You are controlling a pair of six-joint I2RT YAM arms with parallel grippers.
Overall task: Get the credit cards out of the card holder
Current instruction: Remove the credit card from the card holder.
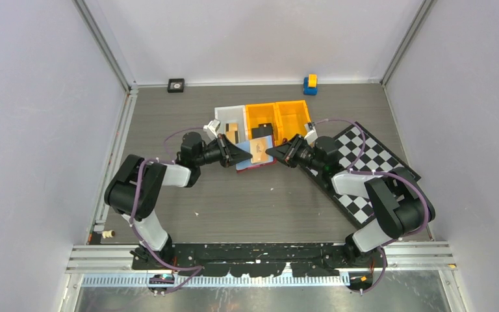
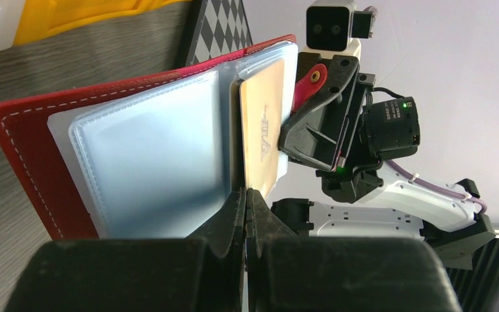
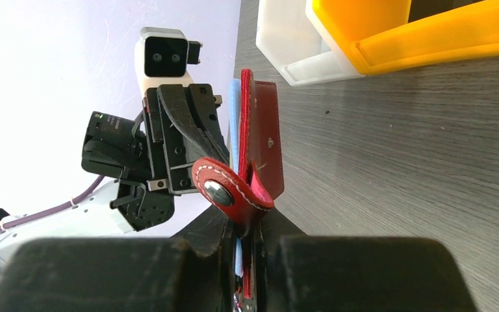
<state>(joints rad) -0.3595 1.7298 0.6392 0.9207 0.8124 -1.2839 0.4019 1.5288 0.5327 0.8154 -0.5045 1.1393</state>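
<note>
1. Holder [image 1: 255,164] open, between the claws at mid surface [image 1: 247,208]; right claw [image 3: 245,244] nipped on its red cover.
2. Left claw [image 2: 245,203] fully closed at sleeve edge beside card [image 2: 264,130]; what it grips, cannot tell.
3. Risk: pulling sleeve, not card, drags holder free.

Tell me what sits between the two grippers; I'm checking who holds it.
The open red wallet with a tan card; left gripper and right gripper both pinch it, per top view.
</note>
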